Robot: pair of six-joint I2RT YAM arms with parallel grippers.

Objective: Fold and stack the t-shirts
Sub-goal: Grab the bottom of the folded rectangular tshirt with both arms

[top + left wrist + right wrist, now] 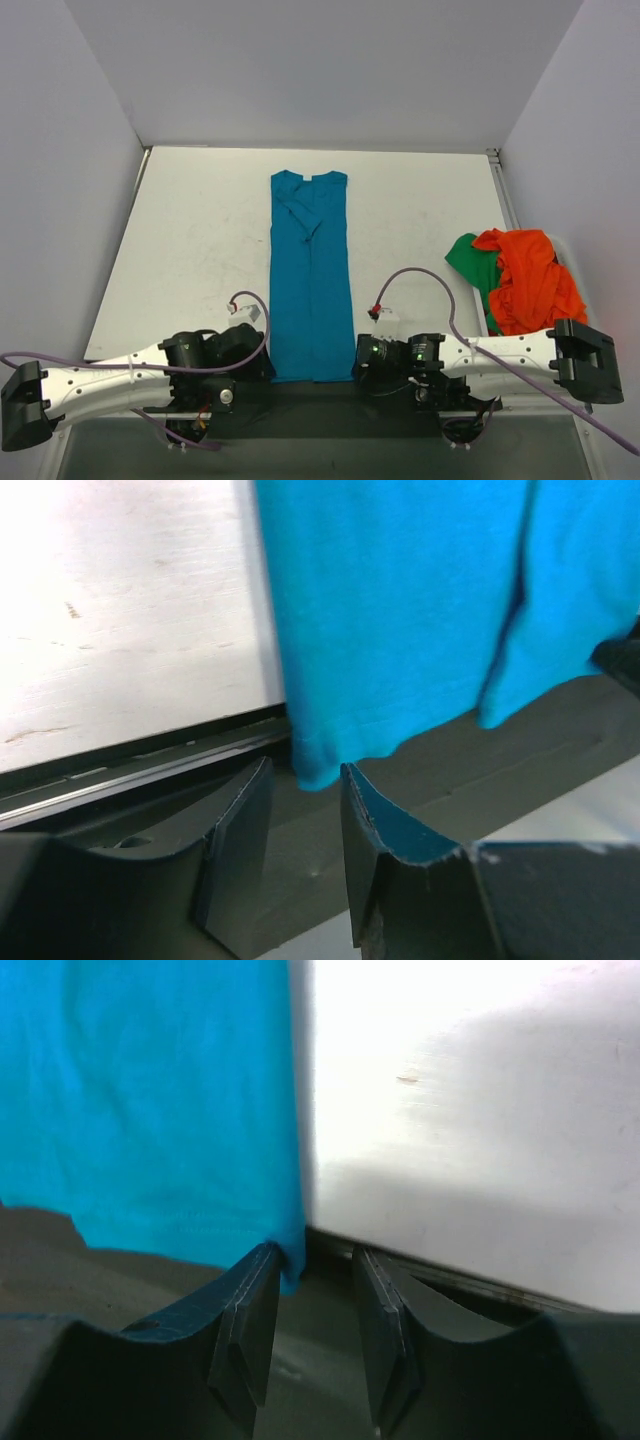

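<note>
A teal-blue t-shirt (310, 275) lies folded into a long narrow strip down the middle of the white table, collar at the far end, hem hanging over the near edge. My left gripper (262, 365) is open at the hem's left corner (318, 770), whose tip hangs just in front of the fingertips. My right gripper (356, 367) is open at the hem's right corner (288, 1260), which sits by the left fingertip (262, 1265). Neither holds cloth. An orange-red t-shirt (530, 280) lies crumpled on a green one (468, 260) at the right.
The white table (200, 250) has a dark strip (150, 770) along its near edge. Grey walls enclose the table on the left, right and far sides. The crumpled pile lies against the right edge.
</note>
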